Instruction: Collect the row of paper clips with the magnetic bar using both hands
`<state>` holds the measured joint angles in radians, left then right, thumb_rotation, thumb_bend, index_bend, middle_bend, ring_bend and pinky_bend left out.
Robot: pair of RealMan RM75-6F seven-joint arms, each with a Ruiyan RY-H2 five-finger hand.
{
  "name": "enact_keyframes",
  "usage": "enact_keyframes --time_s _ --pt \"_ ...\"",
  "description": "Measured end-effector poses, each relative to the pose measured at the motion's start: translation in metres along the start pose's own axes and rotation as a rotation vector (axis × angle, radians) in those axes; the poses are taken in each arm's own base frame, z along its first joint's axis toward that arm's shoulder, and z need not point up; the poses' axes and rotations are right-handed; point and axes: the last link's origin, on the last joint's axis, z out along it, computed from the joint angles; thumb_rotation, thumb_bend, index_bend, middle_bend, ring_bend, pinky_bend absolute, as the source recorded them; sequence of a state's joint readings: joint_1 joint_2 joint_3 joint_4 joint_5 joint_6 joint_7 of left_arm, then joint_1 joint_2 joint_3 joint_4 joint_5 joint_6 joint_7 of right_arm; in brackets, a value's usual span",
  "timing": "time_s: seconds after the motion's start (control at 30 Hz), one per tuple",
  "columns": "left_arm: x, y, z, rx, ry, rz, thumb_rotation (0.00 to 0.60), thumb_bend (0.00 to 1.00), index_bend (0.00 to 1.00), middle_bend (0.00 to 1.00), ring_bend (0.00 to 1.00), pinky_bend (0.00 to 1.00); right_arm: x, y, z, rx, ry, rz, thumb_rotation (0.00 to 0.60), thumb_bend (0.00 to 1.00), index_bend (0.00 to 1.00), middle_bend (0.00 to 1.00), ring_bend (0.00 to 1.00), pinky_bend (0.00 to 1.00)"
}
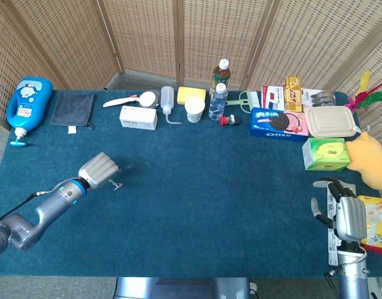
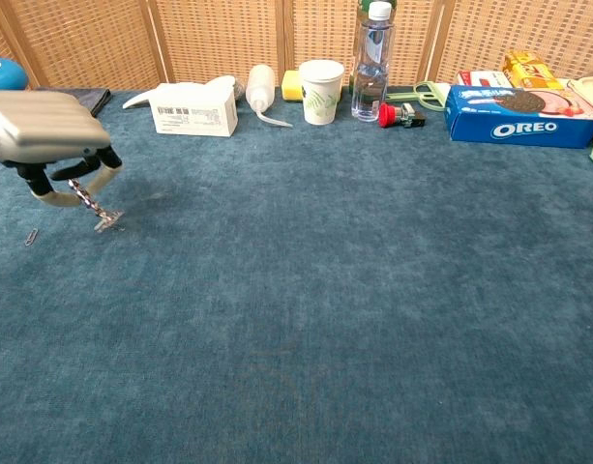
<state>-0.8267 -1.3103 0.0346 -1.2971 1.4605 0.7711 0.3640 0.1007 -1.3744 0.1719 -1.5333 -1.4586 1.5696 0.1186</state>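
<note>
Where wicker screens [image 1: 178,37] stand: blue-felt tbl [image 1: 197,205].

The left hand [image 1: 99,170] sits over the left part of the blue counter [image 1: 197,205], fingers curled down around a thin magnetic bar [image 1: 113,181] that slants to the cloth, a small clump of paper clips [image 1: 118,185] at its tip. The right hand [image 1: 348,217] rests by the counter's right edge near the front corner, fingers half bent and tips pointing left, holding nothing. Along the far edge stand a blue detergent bottle [image 1: 27,104] at the left corner, a dark cloth [image 1: 73,110], a white box [image 1: 138,117], a paper cup [image 1: 194,109], two bottles [image 1: 219,93] and an Oreo box [image 1: 278,123].
</note>
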Motion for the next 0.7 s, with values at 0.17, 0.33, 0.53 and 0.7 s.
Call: enact_keyframes --time_s 0.17,0.33,0.53,0.7 --pt "-0.002 -0.013 -0.011 0.03 -0.013 0.001 0.6 0.65 0.66 0.75 0.81 0.75 -0.001 -0.002 0.002 0.007 0.001 0.001 0.6 0.42 0.39 0.35 0.29 0.42" --pt "-0.01 -0.026 -0.029 0.066 -0.04 -0.002 0.6 0.65 0.66 0.75 0.81 0.75 -0.002 -0.005 0.005 0.019 -0.006 0.002 0.6 0.42 0.39 0.35 0.29 0.42" --pt "-0.024 -0.04 -0.041 0.12 -0.083 -0.015 0.6 0.65 0.66 0.75 0.81 0.75 -0.004 -0.009 0.007 0.032 -0.015 0.004 0.6 0.42 0.39 0.35 0.29 0.42" --pt "-0.035 -0.046 -0.045 0.142 -0.117 -0.014 0.6 0.65 0.66 0.75 0.81 0.75 -0.006 -0.009 0.007 0.029 -0.024 0.005 0.6 0.42 0.39 0.35 0.29 0.42"
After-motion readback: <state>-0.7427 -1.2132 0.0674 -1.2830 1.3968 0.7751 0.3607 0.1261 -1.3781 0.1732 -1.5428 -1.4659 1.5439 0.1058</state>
